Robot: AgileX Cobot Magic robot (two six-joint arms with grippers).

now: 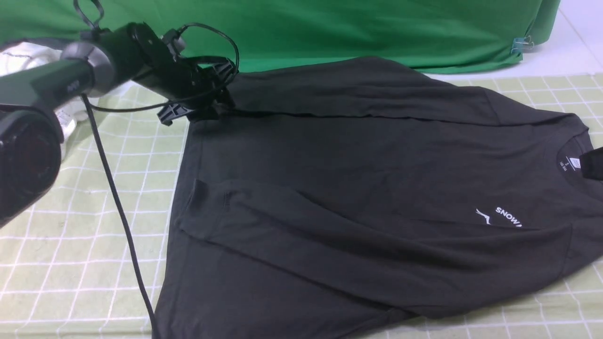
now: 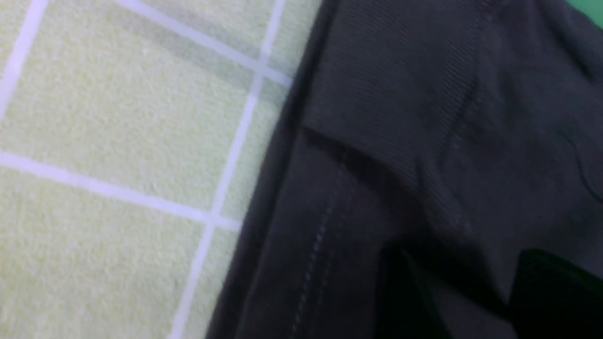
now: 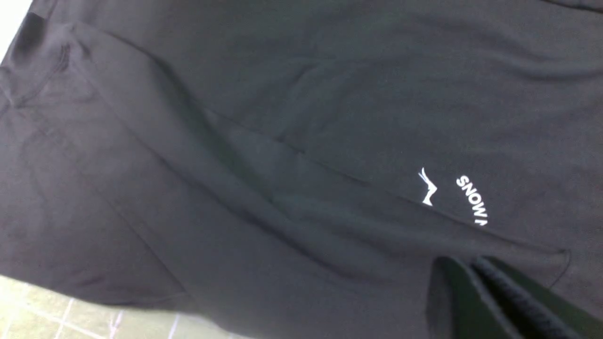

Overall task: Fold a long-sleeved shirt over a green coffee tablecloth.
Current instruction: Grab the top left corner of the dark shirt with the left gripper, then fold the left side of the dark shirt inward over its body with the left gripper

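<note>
The long-sleeved shirt (image 1: 358, 188) lies flat on the green coffee tablecloth (image 1: 85, 226), collar to the right, with both sleeves laid across its body. Its white print (image 1: 506, 217) shows on the chest and again in the right wrist view (image 3: 472, 200). My left gripper (image 1: 207, 110) sits low at the shirt's far left corner. Its jaws stand open over the dark fabric (image 2: 424, 141), with the hem stitching beside them (image 2: 459, 256). My right gripper (image 3: 464, 261) is shut with nothing in it, above the shirt near the collar, and barely enters at the right edge (image 1: 594, 164).
A plain bright-green cloth (image 1: 358, 28) hangs behind the table, held by a clip (image 1: 520, 45). A white garment (image 1: 28, 59) lies at the back left behind my left arm. That arm's black cable (image 1: 120, 207) runs down across the tablecloth.
</note>
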